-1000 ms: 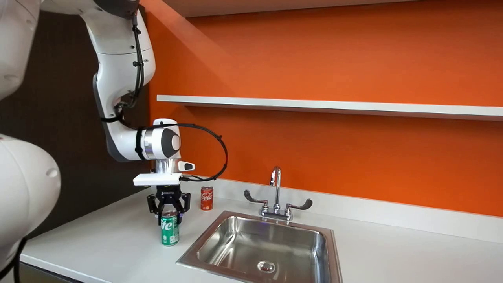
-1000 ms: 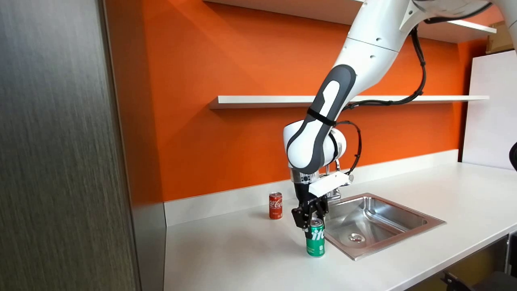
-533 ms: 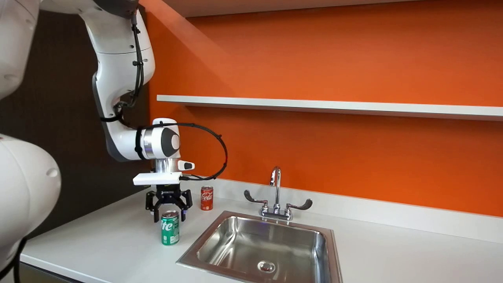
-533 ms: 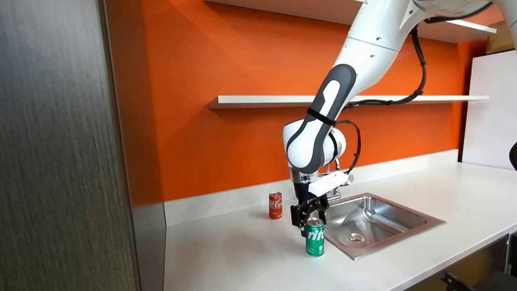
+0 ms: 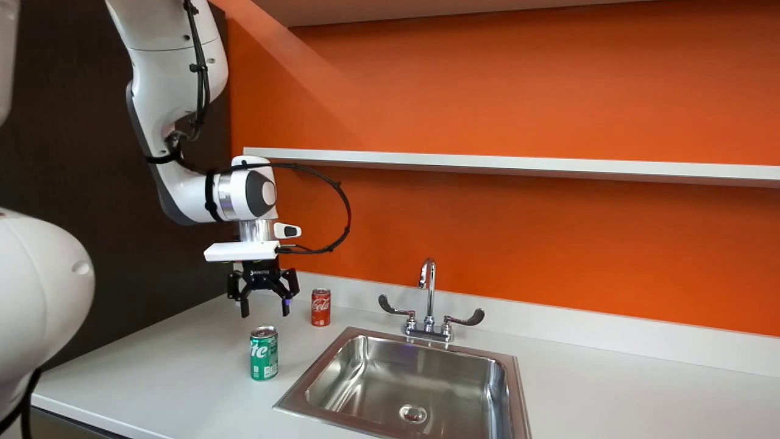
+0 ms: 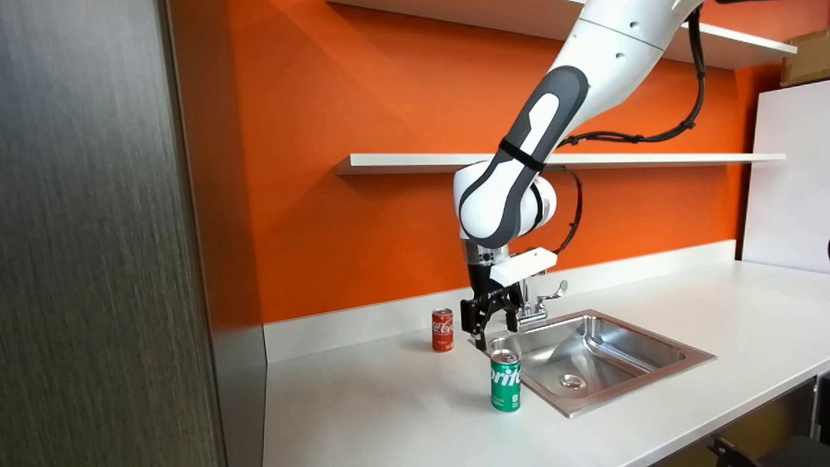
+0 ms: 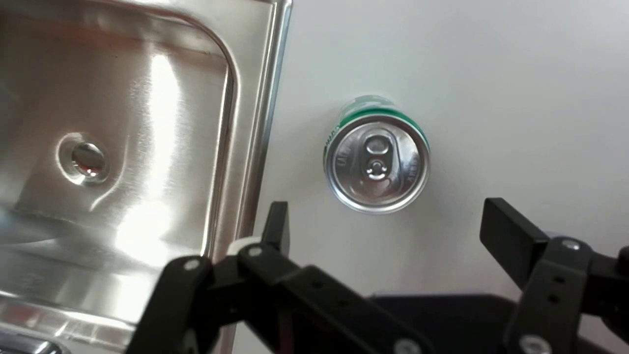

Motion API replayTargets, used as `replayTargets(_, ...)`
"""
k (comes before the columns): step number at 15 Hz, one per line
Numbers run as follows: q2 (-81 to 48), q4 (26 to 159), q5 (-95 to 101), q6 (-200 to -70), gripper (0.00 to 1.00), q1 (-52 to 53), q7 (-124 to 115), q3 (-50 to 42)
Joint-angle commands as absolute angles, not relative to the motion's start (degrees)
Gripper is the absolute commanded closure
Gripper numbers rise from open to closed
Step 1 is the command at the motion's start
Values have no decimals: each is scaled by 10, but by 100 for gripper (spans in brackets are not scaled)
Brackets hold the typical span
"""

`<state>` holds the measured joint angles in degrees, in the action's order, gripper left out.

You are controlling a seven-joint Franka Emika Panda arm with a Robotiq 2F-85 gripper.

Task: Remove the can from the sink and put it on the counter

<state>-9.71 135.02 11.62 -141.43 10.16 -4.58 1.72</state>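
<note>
The green can (image 5: 264,355) stands upright on the pale counter (image 5: 183,378), left of the sink (image 5: 521,399) in an exterior view. In an exterior view the can (image 6: 506,383) is also seen whole, near the corner of the steel rim. My gripper (image 5: 265,312) hangs above it, fingers wide apart and nothing between them. Seen from the wrist view, the can's silvery top (image 7: 377,164) lies beyond the open fingertips, untouched. The sink basin holds no can.
A small red can (image 6: 442,329) stands farther back on the counter by the wall. The chrome faucet (image 5: 430,299) with two handles rises behind the sink. A white shelf (image 5: 518,163) runs along the orange wall, and a dark panel (image 5: 109,201) closes off one side.
The gripper has let go of the green can, its fingers spreading apart, and has risen straight up above it. The can has stayed standing on the counter.
</note>
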Motion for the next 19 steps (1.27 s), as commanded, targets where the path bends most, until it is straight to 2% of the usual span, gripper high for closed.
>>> replayTargets(1, -28, 1378, 118, -1384, 0, 94, -72, 28)
replayTargets(14, 200, 1475, 47, -1310, 0, 41, -97, 22)
replayTargets(15, 151, 1451, 48, -1335, 0, 46, -75, 28)
replayTargets(19, 187, 1468, 47, -1320, 0, 36, -81, 27)
